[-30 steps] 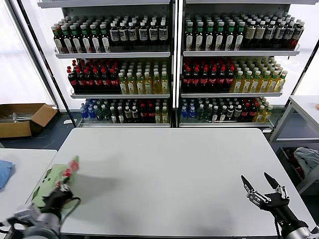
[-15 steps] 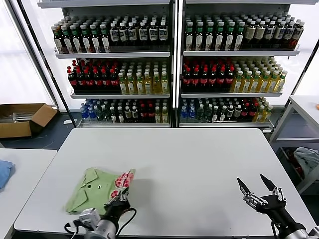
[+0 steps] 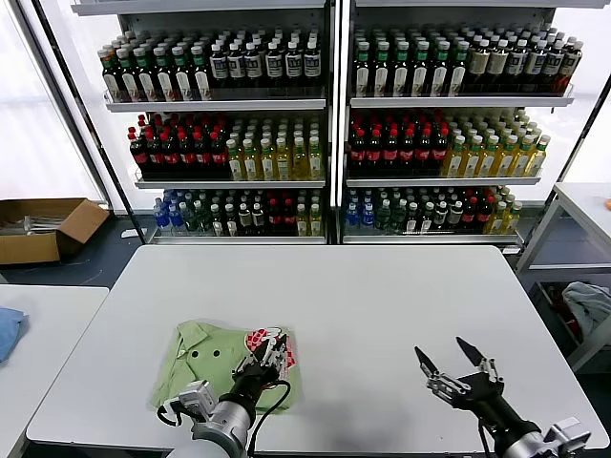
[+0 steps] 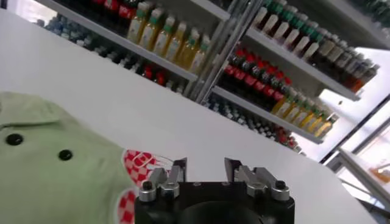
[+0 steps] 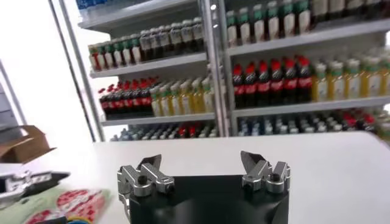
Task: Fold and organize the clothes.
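A light green polo shirt (image 3: 215,367) lies fairly flat on the white table (image 3: 382,305) near its front left. Its collar, dark buttons and red-and-white checkered print (image 3: 260,340) face up. My left gripper (image 3: 270,351) rests over the shirt's right edge by the print, jaws apart. The left wrist view shows the left gripper (image 4: 206,169) open with bare table between the fingers, the shirt (image 4: 55,176) lying beside it. My right gripper (image 3: 449,359) hovers open above the table's front right. In its own view the right gripper (image 5: 200,161) holds nothing and the shirt (image 5: 67,204) lies far off.
Shelves of bottles (image 3: 334,124) stand behind the table. A side table on the left carries a small blue cloth (image 3: 8,329), with a cardboard box (image 3: 43,227) on the floor beyond. On the right a pale grey bundle (image 3: 587,305) lies under another table.
My left arm brought the shirt from the table's left edge rightward onto the table, then its jaws opened and let go. My right gripper shifted left, toward the middle.
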{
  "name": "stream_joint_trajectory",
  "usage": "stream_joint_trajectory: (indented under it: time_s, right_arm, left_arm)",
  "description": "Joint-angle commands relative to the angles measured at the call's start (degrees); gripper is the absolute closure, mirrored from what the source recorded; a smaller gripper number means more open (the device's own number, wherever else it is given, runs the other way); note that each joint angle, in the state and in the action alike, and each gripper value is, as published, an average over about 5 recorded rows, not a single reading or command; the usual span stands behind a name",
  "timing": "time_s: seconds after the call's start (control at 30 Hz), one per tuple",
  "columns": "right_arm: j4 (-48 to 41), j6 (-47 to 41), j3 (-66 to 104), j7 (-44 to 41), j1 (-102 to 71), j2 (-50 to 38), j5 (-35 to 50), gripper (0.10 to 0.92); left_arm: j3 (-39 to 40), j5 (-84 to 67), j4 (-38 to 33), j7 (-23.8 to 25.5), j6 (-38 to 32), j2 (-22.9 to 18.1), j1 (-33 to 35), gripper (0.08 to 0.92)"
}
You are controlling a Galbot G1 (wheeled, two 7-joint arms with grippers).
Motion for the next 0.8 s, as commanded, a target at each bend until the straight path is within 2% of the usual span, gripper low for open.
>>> stream_joint_trajectory:
  time_s: [0.03,0.27,0.43,0.63,0.8]
  right_arm:
    - [-5.8,-7.5,-22.3,5.6,10.3,-1.0,-0.4,0.203]
    - [-16.1,-10.2,-37.3,9.7,22.4,1.9,-0.3,0.203]
    - [-23.8,-10.5,-43.0,10.8,27.5,2.6,-0.8,0.203]
    - [-29.6,-10.6,-45.9,12.0,31.2,4.6,-3.3,0.203]
    - [-32.1,-10.4,-46.9,11.2,32.9,5.9,-4.5,0.220]
  left_arm:
    - [-10.1,-5.1,-5.6,3.5,-1.3,3.6,0.2,0.463]
    - [-22.9,-5.0,-6.4,5.0,-0.2,7.6,1.8,0.272]
    - [-24.5,-3.3,-7.4,5.0,-0.4,6.4,3.6,0.183]
    - [-23.2,-1.5,-8.0,5.0,-0.4,4.0,4.6,0.177]
    - [-23.4,-1.4,-7.8,4.9,-0.4,3.6,4.4,0.177]
